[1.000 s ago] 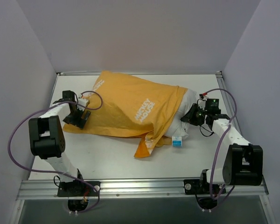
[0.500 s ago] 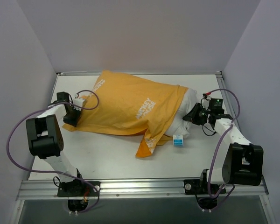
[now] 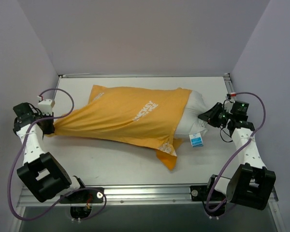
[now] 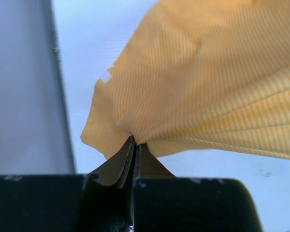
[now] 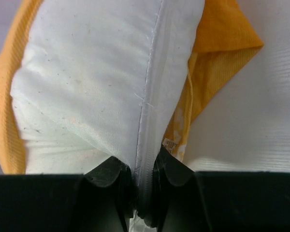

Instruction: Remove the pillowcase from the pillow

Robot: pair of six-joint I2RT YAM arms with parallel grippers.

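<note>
Left gripper (image 4: 134,147), clamped on a pillowcase (image 3: 130,116) corner, has moved out to the left edge of the table (image 3: 116,164), drawing the fabric taut. Right gripper (image 5: 145,169), pinching the pillow (image 3: 195,107) seam, has shifted rightward. The pillowcase hides most of the pillow; only its right end and tag (image 3: 196,140) show.
</note>
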